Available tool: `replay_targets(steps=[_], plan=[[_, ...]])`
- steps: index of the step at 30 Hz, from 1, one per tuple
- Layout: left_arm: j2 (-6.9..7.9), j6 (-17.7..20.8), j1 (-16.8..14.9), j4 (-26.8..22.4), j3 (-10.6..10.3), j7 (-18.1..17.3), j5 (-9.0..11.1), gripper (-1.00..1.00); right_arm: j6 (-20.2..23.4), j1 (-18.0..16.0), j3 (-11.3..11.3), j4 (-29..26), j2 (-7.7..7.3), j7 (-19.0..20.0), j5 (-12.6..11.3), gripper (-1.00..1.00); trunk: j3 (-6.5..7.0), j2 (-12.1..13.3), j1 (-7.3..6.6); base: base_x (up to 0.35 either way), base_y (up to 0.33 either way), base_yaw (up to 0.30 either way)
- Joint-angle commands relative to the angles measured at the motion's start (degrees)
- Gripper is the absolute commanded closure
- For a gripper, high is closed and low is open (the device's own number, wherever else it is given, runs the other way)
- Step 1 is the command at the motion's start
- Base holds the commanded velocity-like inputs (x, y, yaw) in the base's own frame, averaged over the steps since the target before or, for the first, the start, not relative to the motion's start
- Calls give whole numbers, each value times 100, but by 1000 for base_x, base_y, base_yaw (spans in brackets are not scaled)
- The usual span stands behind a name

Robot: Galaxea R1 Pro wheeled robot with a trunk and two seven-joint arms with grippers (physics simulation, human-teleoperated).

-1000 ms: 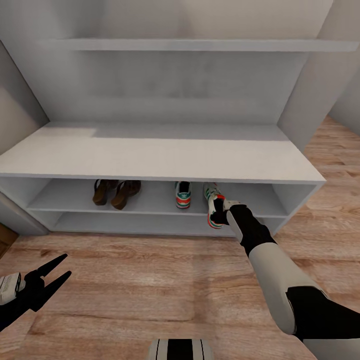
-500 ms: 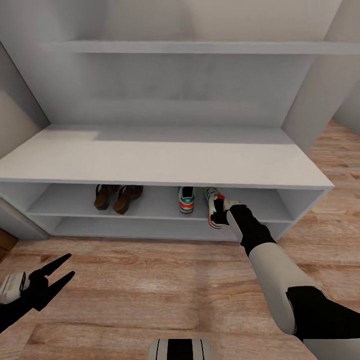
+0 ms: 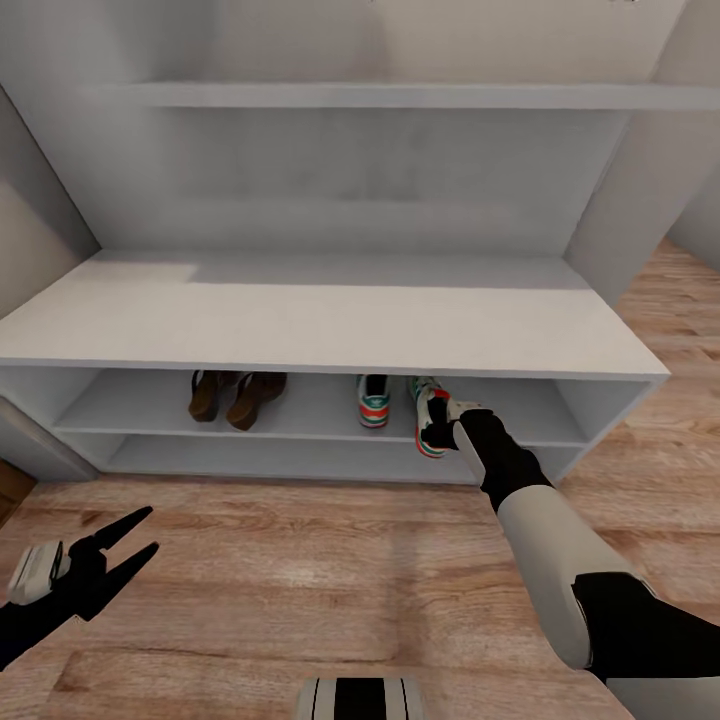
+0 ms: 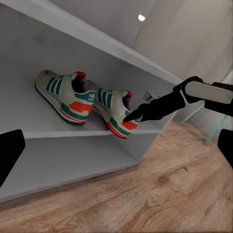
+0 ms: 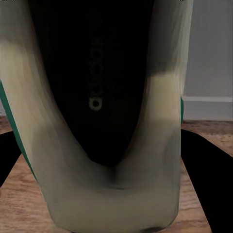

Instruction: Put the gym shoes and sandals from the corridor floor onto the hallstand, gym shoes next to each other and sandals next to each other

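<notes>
While the left gripper (image 3: 140,540) hangs low over the corridor floor (image 3: 300,590) with its two black fingers spread apart and nothing between them, the right arm reaches forward to the hallstand (image 3: 330,320), and the right gripper (image 3: 440,425) grips the heel of the right-hand gym shoe (image 3: 430,415), a finger on either side of it. That shoe sits at the front edge of the upper shelf compartment, its heel overhanging the lip, as the left wrist view also shows (image 4: 116,114). Close up in the right wrist view, the shoe's dark insole and cream heel collar (image 5: 102,121) lie between the gripper's black fingers (image 5: 206,170). Just beside it, further in, stands the other gym shoe (image 3: 372,398). Well apart on the same shelf, the two sandals (image 3: 235,393) sit side by side, touching. Beyond, a thin wall shelf (image 3: 400,95) runs above the hallstand's flat top.
</notes>
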Motion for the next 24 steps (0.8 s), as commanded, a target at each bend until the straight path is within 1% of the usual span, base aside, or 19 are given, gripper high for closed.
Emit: replay_targets(steps=[1, 6, 13, 18, 24], plan=[[0, 60, -4, 1, -13, -24, -2, -100, 9, 3, 8, -7, 1, -30, -188, 100, -5, -1, 35, 131, 67, 0], [0, 60, -4, 1, -63, -24, -2, -100, 0, 3, 3, -6, 1, -30, -190, 100, -5, -1, 35, 147, 95, 0], [0, 60, -4, 1, -67, -24, -2, -100, -5, 3, 1, -7, 1, -30, -190, 100, -5, -1, 35, 26, 18, 0], [0, 60, -4, 1, -67, -24, -1, -100, -5, 3, 0, -5, 1, -30, -190, 100, -5, -1, 35, 112, 89, 0], [0, 60, -4, 1, -67, -24, -1, -100, -5, 3, 7, -7, 1, -30, -189, 100, -5, -1, 35, 16, 12, 0]])
